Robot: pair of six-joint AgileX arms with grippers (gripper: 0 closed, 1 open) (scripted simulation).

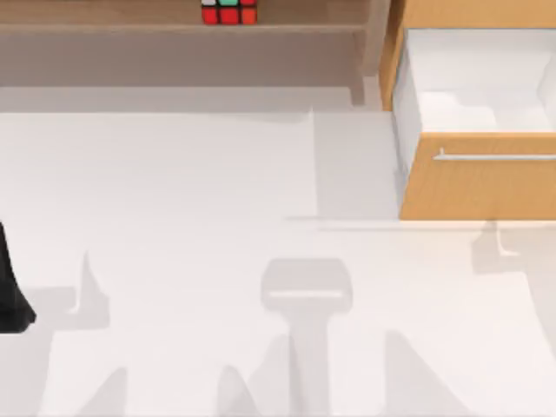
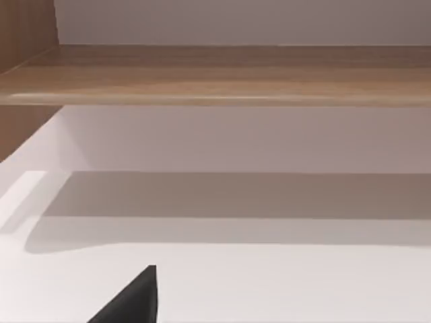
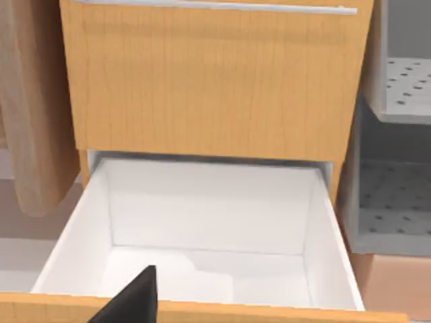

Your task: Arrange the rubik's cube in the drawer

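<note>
The rubik's cube (image 1: pixel 228 11) stands on the long wooden shelf (image 1: pixel 130 26) at the back of the table, its red and green squares showing. The drawer (image 1: pixel 478 187) is pulled open at the right; its white inside (image 3: pixel 135 208) holds nothing and its silver bar handle (image 1: pixel 495 157) faces the front. A black part of my right gripper (image 3: pixel 131 301) overlaps the drawer's front edge (image 3: pixel 269 314) only in its own wrist view. My left arm (image 1: pixel 10 295) rests at the table's left edge, and a black part of its gripper (image 2: pixel 131 303) points at the shelf board (image 2: pixel 222 81).
A wooden shelf post (image 1: pixel 375 43) stands between the shelf and the drawer. Behind the open drawer is a second wooden front (image 3: pixel 215 87) with its own bar handle. A grey perforated rack (image 3: pixel 397 202) stands beside the drawer unit. White tabletop (image 1: pixel 217 200) spreads across the middle.
</note>
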